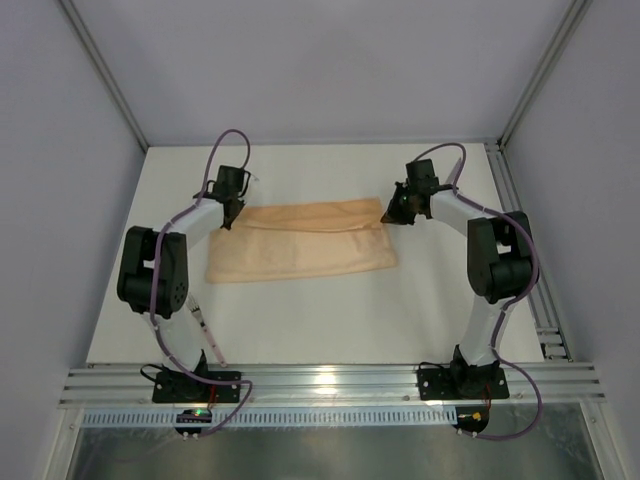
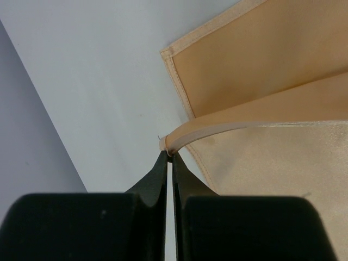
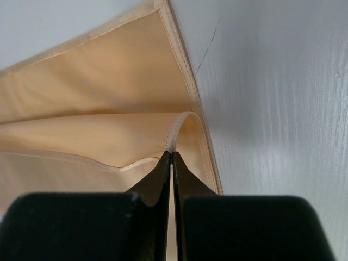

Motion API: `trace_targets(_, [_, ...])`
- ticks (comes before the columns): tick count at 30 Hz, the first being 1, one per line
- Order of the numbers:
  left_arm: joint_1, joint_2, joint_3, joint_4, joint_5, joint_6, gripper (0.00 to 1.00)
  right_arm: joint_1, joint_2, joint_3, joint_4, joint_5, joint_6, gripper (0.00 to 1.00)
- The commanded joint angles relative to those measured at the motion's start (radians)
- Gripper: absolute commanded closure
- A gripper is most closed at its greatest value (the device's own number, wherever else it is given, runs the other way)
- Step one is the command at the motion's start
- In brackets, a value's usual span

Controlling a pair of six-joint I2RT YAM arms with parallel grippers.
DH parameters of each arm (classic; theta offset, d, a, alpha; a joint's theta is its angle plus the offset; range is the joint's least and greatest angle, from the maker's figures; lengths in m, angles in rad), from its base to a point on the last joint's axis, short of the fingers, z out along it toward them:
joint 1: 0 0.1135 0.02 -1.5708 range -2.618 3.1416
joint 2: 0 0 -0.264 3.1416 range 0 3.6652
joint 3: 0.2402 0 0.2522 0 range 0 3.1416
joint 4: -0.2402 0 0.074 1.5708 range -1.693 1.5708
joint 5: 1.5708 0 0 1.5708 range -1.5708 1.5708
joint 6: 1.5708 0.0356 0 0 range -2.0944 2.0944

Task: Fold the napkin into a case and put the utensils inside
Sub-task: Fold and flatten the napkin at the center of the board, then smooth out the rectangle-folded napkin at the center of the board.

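Observation:
The peach-orange napkin (image 1: 305,248) lies partly folded across the middle of the white table, its upper layer lifted toward the far edge. My left gripper (image 1: 231,213) is shut on the napkin's far left corner; the left wrist view shows the hem (image 2: 179,138) pinched at my fingertips (image 2: 170,155). My right gripper (image 1: 397,214) is shut on the far right corner; the right wrist view shows the hem (image 3: 176,128) pinched at my fingertips (image 3: 172,154). The lower layer (image 3: 81,92) lies flat beneath. A utensil lies on the table beside my left arm.
The white table (image 1: 320,320) is walled by pale panels on the left, right and back. An aluminium rail (image 1: 330,382) runs along the near edge by the arm bases, and another (image 1: 535,300) runs down the right side.

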Motion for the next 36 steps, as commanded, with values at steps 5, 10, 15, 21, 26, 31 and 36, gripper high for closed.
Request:
trace_targets(5, [0.009,0.021,0.042,0.052,0.009,-0.026,1.0,-0.005,0.039,0.065,0.036,0.016,0.031,0.96])
trace_targets(10, [0.017,0.057,0.086,0.063,0.024,-0.047,1.0,-0.007,0.075,0.114,0.042,0.003,0.064,0.84])
trace_targets(15, [0.028,0.096,0.104,0.066,0.039,-0.062,0.87,-0.007,0.128,0.152,0.048,-0.03,0.08,0.73])
trace_targets(21, [0.043,0.099,0.112,0.081,0.056,-0.084,0.66,-0.007,0.137,0.172,0.074,-0.009,0.093,0.64])
trace_targets(26, [0.052,0.11,0.143,0.066,0.055,-0.095,0.59,-0.008,0.157,0.244,0.059,0.017,0.102,0.53])
trace_targets(31, [0.077,0.076,0.177,0.003,0.085,-0.121,0.56,-0.013,0.18,0.37,-0.024,0.057,0.058,0.46])
trace_targets(36, [0.109,-0.106,0.096,-0.135,0.249,-0.162,0.56,-0.013,0.067,0.242,-0.082,0.131,-0.068,0.46])
